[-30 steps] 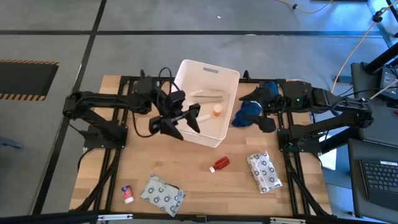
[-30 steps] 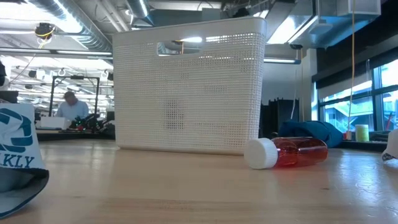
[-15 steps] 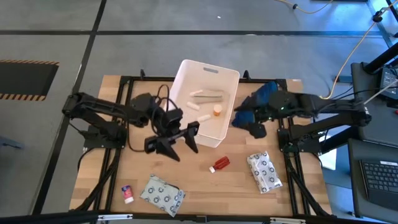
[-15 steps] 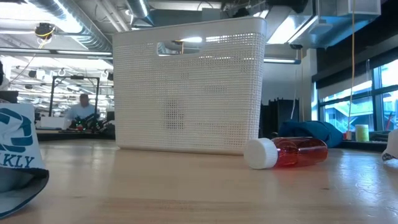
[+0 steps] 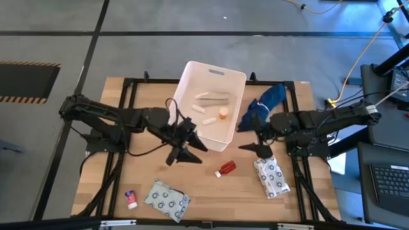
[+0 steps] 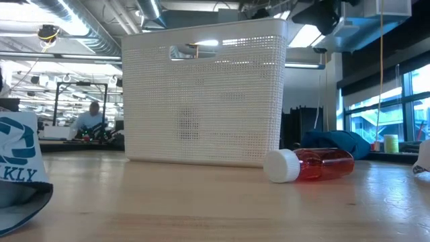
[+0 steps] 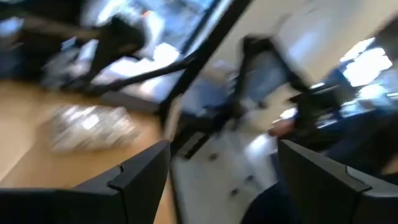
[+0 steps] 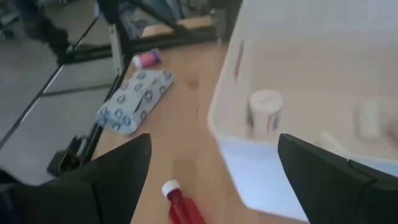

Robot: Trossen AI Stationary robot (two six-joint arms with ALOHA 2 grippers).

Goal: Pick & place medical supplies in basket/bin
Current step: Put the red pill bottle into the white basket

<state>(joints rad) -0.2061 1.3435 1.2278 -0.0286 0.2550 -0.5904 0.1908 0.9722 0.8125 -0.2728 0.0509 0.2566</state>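
So we've got both arms out over the bare wooden table [image 5: 204, 188] with nothing in either one. The left gripper [image 5: 185, 152] hangs just off the near side of the white rectangular plastic tub [image 5: 235, 82], fingers part open. The right gripper [image 5: 261, 148] is wide, sitting between the crumpled dark blue cloth bundle [image 5: 267, 101] and the white dotted soft packet [image 5: 271, 176] near the table's right edge.

The red plastic vial with the white cap [image 5: 225, 168] lies on its side mid-table, between the two grippers, so we'd guess that's next. It's round and will roll, so we want to come straight down and close across the body, not the cap.

A second dotted packet [image 5: 167, 198] and a small red-and-white tube [image 5: 130, 199] wait by the near edge. An orange vial [image 5: 223, 114] is already in the tub.
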